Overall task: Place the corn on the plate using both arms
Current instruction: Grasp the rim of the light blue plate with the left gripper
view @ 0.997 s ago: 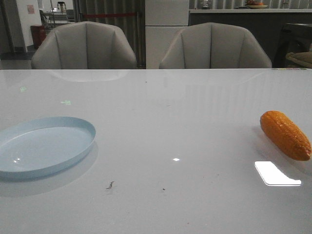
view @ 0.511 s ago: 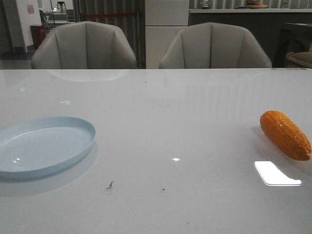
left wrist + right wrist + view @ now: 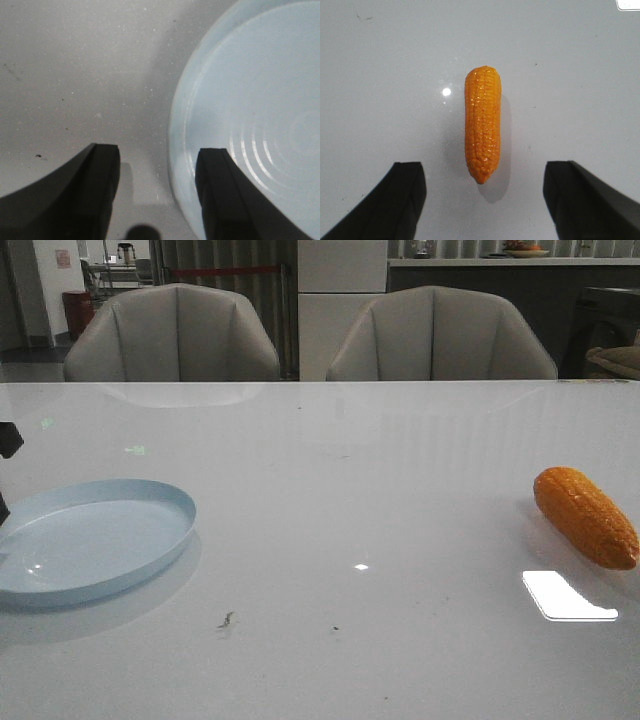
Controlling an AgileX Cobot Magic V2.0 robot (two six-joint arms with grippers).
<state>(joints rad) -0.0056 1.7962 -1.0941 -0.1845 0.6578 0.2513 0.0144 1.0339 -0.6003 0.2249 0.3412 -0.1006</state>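
Right claw spread wide, left claw part open, corn not yet on the plate.

My left claw [image 3: 157, 192] hangs with fingers apart over the plate [image 3: 60, 560] rim, one finger over the counter [image 3: 350, 500], one over the plate; my right claw [image 3: 482, 200] gapes above the corn [image 3: 482, 129], holding nothing. The corn lies on the counter well right of the plate, tapered end toward me. Beyond the plate stand two grey chairs [image 3: 172, 335].
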